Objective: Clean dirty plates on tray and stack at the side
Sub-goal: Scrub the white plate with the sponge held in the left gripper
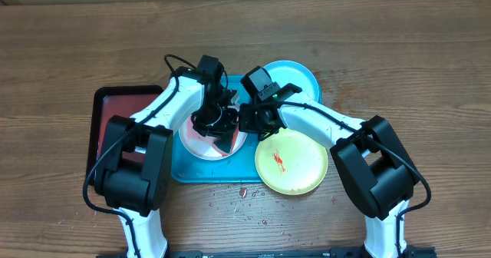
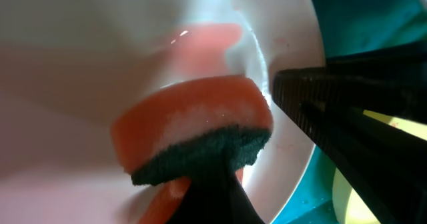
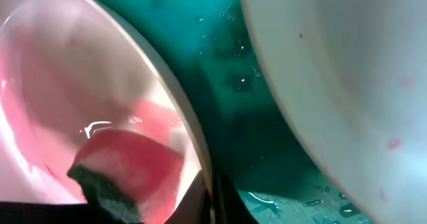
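**Sponge on the white plate, both tools at work on the tray**

The tray [image 1: 207,173] lay in the middle of the wooden surface [image 1: 77,43], with a black tray [image 1: 115,108] touching its left side. The white plate [image 1: 193,141] sat on the left part of the teal tray, its inside washed pink.

The left tool [image 1: 212,122] reached in from the near left and pinched a sponge [image 2: 193,127], orange-pink with a dark green scouring face. In the left wrist view dark finger parts showed under the green face and along the right side, and the sponge rested against the inside of the white plate.

The right tool [image 1: 251,120] came in from the near right and met the same plate at its right edge. In its wrist view the rim ran down between dark finger parts at the lower border, so it was pressed onto the plate's rim.

The blue-rimmed plate [image 1: 295,77] lay at the far right corner of the tray. The green-rimmed plate [image 1: 299,166] lay at the near right, partly over the tray's rim and partly over the surface, with a red smear [image 1: 278,163] left of its middle. Red specks [image 1: 244,192] dotted the surface just near of the tray.
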Tool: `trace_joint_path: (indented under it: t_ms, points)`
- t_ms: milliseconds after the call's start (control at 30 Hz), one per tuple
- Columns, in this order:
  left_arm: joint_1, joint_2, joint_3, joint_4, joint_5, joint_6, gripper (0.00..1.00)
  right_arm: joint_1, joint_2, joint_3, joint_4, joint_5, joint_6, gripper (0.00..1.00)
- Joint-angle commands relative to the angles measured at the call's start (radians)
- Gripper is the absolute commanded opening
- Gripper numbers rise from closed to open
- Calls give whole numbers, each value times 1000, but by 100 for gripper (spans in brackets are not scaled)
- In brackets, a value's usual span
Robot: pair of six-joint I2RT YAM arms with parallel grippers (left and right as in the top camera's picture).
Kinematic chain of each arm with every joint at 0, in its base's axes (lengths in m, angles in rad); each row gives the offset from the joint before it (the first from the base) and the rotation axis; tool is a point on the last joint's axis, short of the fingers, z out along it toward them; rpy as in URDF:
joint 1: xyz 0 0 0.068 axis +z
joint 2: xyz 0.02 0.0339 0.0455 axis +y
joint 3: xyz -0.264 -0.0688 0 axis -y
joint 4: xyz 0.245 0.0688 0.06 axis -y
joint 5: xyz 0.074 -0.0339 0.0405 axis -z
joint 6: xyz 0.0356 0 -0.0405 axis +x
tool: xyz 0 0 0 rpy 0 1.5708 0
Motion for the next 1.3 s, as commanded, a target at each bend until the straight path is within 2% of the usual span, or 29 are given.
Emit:
trace_joint_path:
  t_ms: [0,133,233,300,367,467,533,800,867,967,1033,1167,1267]
  points:
    - [22,15,-13,23,-108,-90,4,-5,19,-1,0,25,4,4]
    - [52,15,-10,10,-428,-244,4,-5,19,-1,-1,25,4,4]
    - [66,15,14,-26,-657,-313,4,-5,19,-1,0,25,4,4]
    - [66,15,40,-50,-745,-327,4,-5,19,-1,0,25,4,4]
    - [63,15,61,-56,-767,-326,4,-5,19,-1,0,29,5,4]
    - [49,15,73,-41,-723,-322,4,-5,19,-1,0,32,4,4]
    - [41,15,72,-24,-632,-287,4,-5,19,-1,-4,32,5,4]
    - [23,15,72,127,-43,-21,4,1,19,-19,-22,13,5,4]
    - [23,15,72,161,26,-6,4,1,19,-22,-23,13,5,4]
    - [26,15,72,178,13,-11,4,1,19,-22,-22,13,5,4]
    - [27,15,72,166,-79,-51,4,1,19,-22,-22,13,5,4]
    - [26,15,72,59,-483,-261,4,1,19,-22,-18,13,5,4]
    - [26,15,72,-45,-729,-355,4,1,19,-22,-13,13,5,4]
